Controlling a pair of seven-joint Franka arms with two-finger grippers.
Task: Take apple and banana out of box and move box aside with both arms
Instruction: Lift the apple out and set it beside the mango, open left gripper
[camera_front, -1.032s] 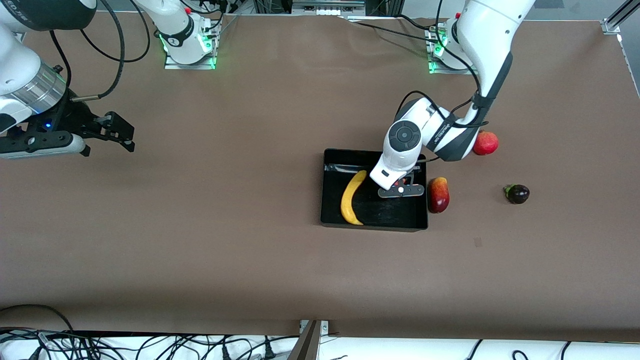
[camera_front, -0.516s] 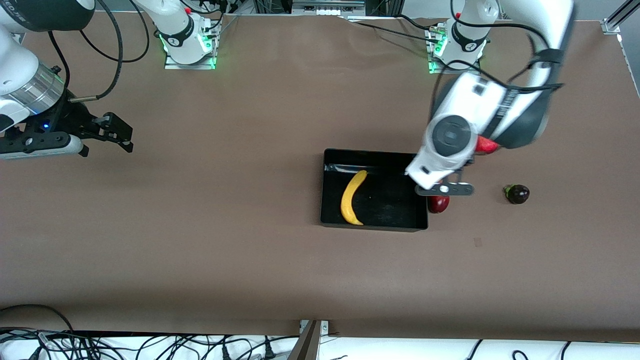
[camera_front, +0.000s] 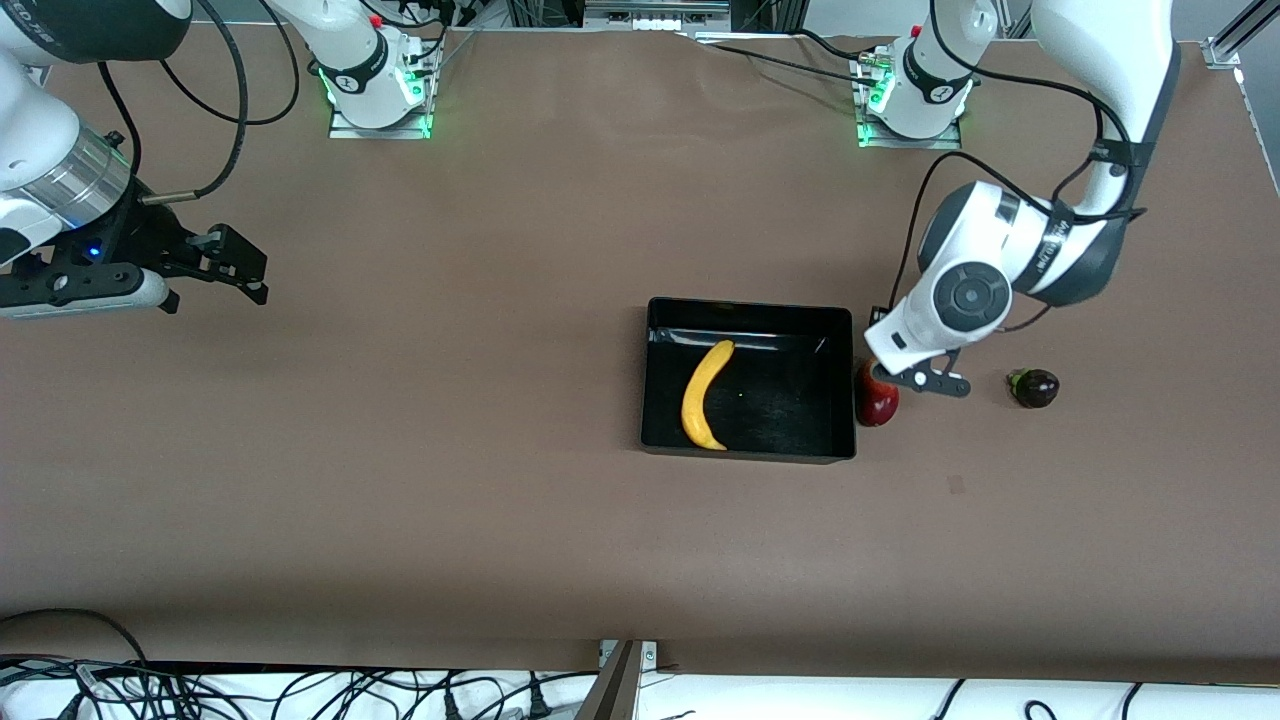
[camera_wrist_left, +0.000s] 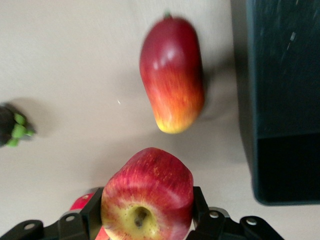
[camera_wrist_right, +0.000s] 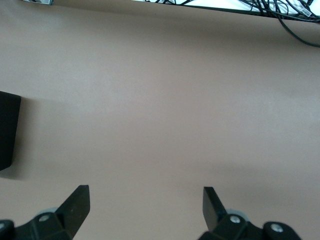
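My left gripper (camera_front: 925, 382) is over the table, between the mango (camera_front: 878, 403) and the mangosteen (camera_front: 1034, 388). In the left wrist view it (camera_wrist_left: 147, 207) is shut on the red-yellow apple (camera_wrist_left: 147, 192). That view also shows the mango (camera_wrist_left: 172, 75), the mangosteen (camera_wrist_left: 12, 127) and a wall of the black box (camera_wrist_left: 285, 100). A red sliver (camera_wrist_left: 81, 202) beside one finger looks like the pomegranate, which the left arm hides in the front view. The banana (camera_front: 703, 395) lies in the box (camera_front: 745, 305). My right gripper (camera_front: 235, 265) waits open and empty over the right arm's end of the table (camera_wrist_right: 145, 200).
The two arm bases (camera_front: 375, 90) (camera_front: 915, 95) stand at the table's edge farthest from the front camera. Cables (camera_front: 300, 690) lie below the table's near edge. A corner of the box shows in the right wrist view (camera_wrist_right: 7, 130).
My left gripper has moved with the apple from over the box out past the wall at the left arm's end, to above the table beside the mango. The right arm has not moved.
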